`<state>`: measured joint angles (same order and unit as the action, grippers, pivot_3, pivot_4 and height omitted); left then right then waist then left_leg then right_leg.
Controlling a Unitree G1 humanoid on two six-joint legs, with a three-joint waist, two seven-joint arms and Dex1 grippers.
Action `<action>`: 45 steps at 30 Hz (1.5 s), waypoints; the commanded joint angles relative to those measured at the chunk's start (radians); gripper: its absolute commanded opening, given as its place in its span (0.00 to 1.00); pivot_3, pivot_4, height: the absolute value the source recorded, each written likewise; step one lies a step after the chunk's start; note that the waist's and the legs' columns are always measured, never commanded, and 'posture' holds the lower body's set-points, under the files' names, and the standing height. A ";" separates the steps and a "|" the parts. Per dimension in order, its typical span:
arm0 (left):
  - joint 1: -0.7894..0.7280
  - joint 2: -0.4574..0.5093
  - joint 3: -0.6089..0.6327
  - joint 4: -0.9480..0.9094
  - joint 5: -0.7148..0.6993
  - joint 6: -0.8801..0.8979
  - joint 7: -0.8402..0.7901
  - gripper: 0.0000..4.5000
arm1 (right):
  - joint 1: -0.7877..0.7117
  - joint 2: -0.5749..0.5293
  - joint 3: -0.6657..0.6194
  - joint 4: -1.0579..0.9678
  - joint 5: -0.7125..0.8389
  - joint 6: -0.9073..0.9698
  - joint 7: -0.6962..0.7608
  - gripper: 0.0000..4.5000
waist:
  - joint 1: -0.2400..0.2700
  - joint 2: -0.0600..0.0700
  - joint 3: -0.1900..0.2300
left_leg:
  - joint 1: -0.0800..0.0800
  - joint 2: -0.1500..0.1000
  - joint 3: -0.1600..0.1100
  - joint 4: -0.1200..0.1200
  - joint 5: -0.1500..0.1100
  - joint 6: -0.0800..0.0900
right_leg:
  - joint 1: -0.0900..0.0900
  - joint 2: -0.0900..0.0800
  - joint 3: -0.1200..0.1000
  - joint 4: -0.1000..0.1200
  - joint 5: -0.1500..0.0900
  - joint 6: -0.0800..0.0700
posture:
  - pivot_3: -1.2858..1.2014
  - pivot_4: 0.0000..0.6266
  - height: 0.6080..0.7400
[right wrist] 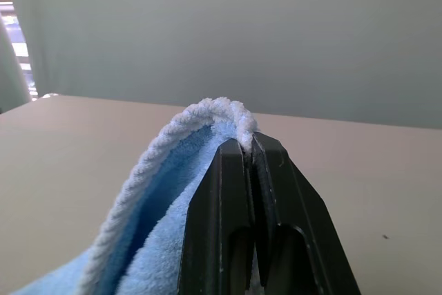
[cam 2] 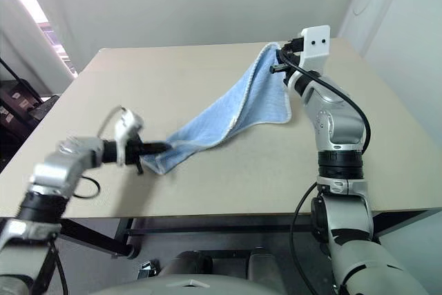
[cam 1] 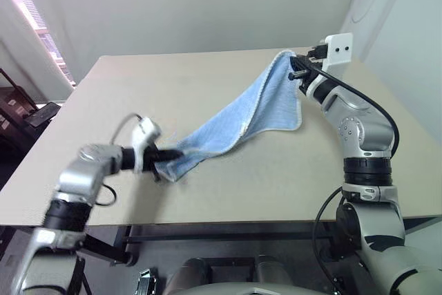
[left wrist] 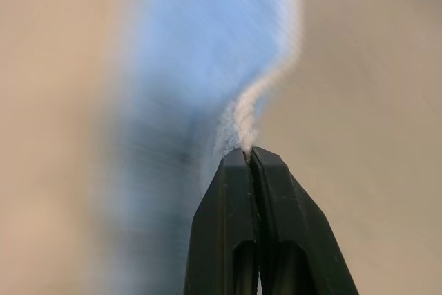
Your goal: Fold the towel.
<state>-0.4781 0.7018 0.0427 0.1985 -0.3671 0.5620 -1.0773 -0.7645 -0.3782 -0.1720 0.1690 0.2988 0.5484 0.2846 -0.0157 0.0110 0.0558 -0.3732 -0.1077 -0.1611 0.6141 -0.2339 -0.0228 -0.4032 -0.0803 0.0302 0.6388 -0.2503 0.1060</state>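
The towel point(cam 1: 235, 119), light blue with white stitched edging, hangs stretched in the air over the beige table point(cam 1: 173, 94), sagging in the middle. My left gripper point(cam 1: 173, 152) is shut on its near lower corner, low above the table at the left. In the left wrist view the white edging point(left wrist: 243, 119) runs straight out of the closed fingertips point(left wrist: 273, 170). My right gripper point(cam 1: 298, 68) is shut on the far upper corner, held high at the right. The right wrist view shows the looped white hem point(right wrist: 207, 112) pinched between the fingers point(right wrist: 231, 170).
A pale wall stands behind the table's far edge point(cam 1: 207, 53). Dark furniture point(cam 1: 27, 112) sits beyond the left edge near a bright window point(cam 1: 38, 18). The front edge point(cam 1: 207, 222) runs just below my arms.
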 commanded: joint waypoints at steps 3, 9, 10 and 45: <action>-0.134 0.013 0.111 0.204 -0.018 -0.065 0.039 0.01 | -0.050 -0.042 -0.026 0.044 -0.013 -0.068 0.019 0.00 | -0.002 0.000 0.000 | 0.000 0.000 0.000 -0.001 0.000 0.000 | 0.000 0.000 0.000 -0.001 0.000 0.000 | 0.52 0.00 1.00; -0.426 -0.033 0.140 0.642 0.052 -0.260 0.198 0.01 | -0.114 -0.058 -0.009 0.229 -0.057 -0.170 0.031 0.00 | 0.002 -0.002 0.001 | 0.000 0.000 0.000 0.000 0.002 -0.004 | 0.000 0.000 0.000 0.000 0.001 0.000 | 0.52 0.00 1.00; -0.473 -0.044 0.138 0.720 0.073 -0.313 0.234 0.01 | -0.132 -0.056 -0.006 0.269 -0.068 -0.194 0.028 0.00 | 0.001 -0.002 0.001 | 0.000 0.000 0.000 0.000 0.002 -0.004 | 0.000 0.000 0.000 -0.001 0.001 0.001 | 0.52 0.00 1.00; -0.237 0.006 0.222 0.780 0.114 -0.855 -0.052 0.01 | 0.452 -0.085 -0.025 0.004 0.015 -0.824 0.307 0.00 | -0.052 -0.006 -0.002 | 0.009 0.000 -0.002 0.000 0.006 -0.008 | 0.010 0.002 0.001 0.000 0.004 0.009 | 0.52 0.00 1.00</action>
<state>-0.7270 0.6894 0.2414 1.0340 -0.2202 -0.3136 -1.1002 -0.3111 -0.4483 -0.1682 0.2296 0.2840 -0.2937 0.5816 -0.0676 0.0053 0.0542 -0.3600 -0.1074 -0.1625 0.6135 -0.2286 -0.0303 -0.3902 -0.0790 0.0315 0.6390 -0.2469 0.1142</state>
